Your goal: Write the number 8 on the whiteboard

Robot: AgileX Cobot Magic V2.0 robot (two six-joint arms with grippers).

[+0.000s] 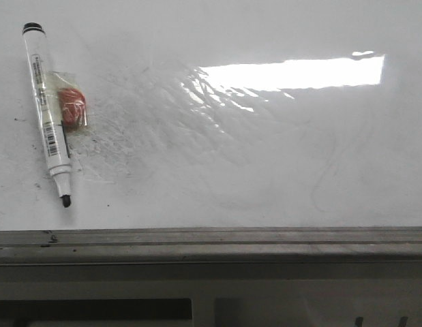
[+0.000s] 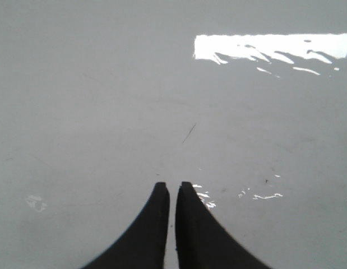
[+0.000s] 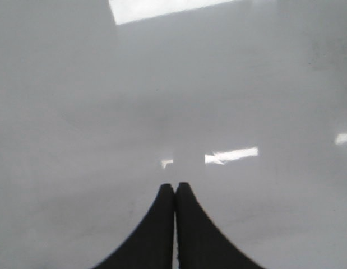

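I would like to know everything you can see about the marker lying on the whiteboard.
The marker is a slim white pen with a printed label and barcode along its barrel, a black end at the far side and an uncapped dark tip pointing toward the grey rail. It lies flat on the whiteboard at the front view's left, slightly slanted. A piece of clear tape with a reddish-orange lump sits against its side. No fingers touch it.

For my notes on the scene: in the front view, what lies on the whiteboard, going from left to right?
Marker → orange-red lump under clear tape → scratchy grey residue → bright glare patch, all on the whiteboard.
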